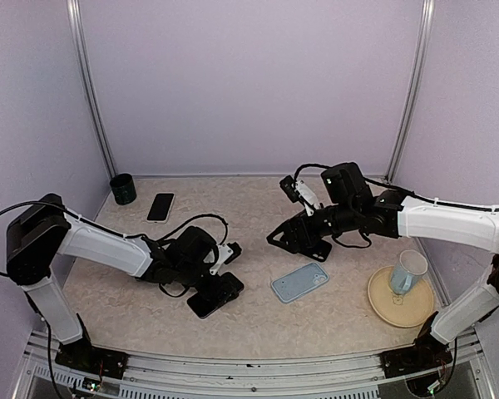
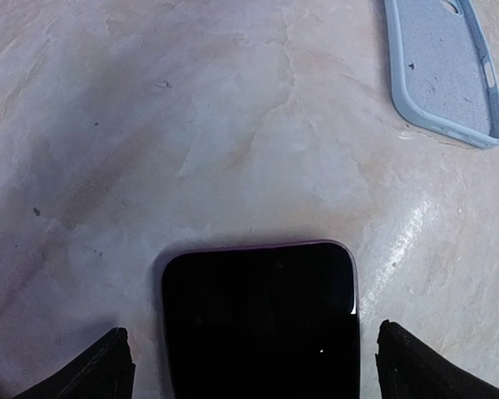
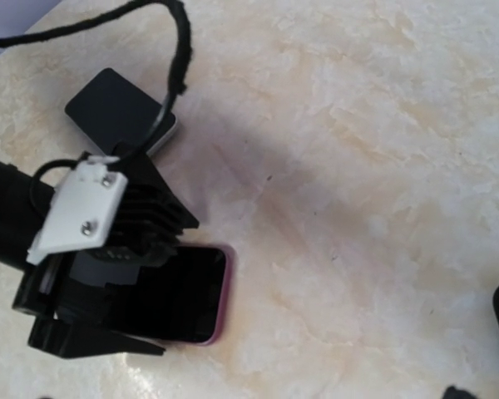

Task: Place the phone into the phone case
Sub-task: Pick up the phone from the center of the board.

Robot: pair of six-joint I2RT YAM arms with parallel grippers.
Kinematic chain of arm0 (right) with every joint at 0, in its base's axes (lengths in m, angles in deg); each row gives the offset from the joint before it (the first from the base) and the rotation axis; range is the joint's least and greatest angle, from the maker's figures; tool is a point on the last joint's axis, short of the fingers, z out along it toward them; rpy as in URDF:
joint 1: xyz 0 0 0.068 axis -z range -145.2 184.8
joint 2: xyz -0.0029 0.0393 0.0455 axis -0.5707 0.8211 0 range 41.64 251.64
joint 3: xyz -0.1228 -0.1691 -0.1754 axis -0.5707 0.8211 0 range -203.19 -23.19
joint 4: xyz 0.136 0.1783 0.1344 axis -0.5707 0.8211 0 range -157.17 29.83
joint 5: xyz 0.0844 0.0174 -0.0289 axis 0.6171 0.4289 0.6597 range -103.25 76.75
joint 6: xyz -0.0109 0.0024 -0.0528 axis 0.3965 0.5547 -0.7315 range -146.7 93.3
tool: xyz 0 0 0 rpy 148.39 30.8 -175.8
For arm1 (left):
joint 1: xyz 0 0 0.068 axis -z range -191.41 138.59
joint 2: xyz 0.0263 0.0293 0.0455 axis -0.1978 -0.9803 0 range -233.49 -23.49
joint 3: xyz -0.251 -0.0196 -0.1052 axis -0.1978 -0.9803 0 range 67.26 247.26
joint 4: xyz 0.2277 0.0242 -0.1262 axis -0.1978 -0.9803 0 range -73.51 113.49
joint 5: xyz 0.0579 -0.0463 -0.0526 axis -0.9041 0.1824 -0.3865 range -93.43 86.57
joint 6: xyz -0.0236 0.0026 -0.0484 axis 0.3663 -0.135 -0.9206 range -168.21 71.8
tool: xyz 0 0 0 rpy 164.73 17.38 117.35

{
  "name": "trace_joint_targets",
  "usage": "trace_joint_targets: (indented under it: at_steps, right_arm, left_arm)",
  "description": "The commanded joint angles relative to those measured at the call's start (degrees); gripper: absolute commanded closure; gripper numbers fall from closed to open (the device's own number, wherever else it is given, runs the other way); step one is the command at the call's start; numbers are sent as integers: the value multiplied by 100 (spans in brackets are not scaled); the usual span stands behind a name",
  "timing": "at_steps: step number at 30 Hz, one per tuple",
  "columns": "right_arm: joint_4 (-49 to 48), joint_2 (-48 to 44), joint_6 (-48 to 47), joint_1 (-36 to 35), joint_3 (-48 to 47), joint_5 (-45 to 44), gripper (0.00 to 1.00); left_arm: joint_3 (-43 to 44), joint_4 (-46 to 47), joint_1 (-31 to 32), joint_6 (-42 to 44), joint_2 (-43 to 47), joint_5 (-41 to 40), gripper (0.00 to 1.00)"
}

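Note:
The phone [image 2: 260, 320], black screen with a purple rim, lies flat on the table near the front [image 1: 224, 293]. My left gripper [image 2: 258, 362] is open and low over it [image 1: 208, 284], one finger on each side of the phone's far end with a small gap to each edge. The light blue phone case [image 1: 299, 282] lies open side up to the right of the phone, also in the left wrist view [image 2: 445, 71]. My right gripper [image 1: 293, 239] hovers open and empty behind the case. The right wrist view shows the phone [image 3: 195, 291] under the left gripper.
A second dark phone [image 1: 160, 207] lies at the back left, also in the right wrist view [image 3: 121, 112]. A black cup [image 1: 123, 189] stands in the back left corner. A tan plate [image 1: 382, 303] with a glass [image 1: 408, 272] sits at the right.

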Motion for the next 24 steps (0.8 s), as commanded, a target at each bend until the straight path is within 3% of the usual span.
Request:
trace_joint_targets:
  at_steps: [1, 7, 16, 20, 24]
  right_arm:
    - [-83, -124, 66, -21, 30, 73, 0]
    - [-51, -37, 81, -14, -43, 126, 0]
    - [-74, -27, 100, -18, -17, 217, 0]
    - [-91, 3, 106, -22, -17, 218, 0]
    - [-140, 45, 144, -10, -20, 272, 0]
  left_arm:
    - [-63, 169, 0, -87, -188, 113, 1]
    - [-34, 86, 24, -135, -280, 59, 1]
    - [-156, 36, 215, -277, -426, -367, 10]
    - [-213, 54, 250, -343, -363, -466, 16]
    - [-208, 36, 279, -409, -352, -486, 29]
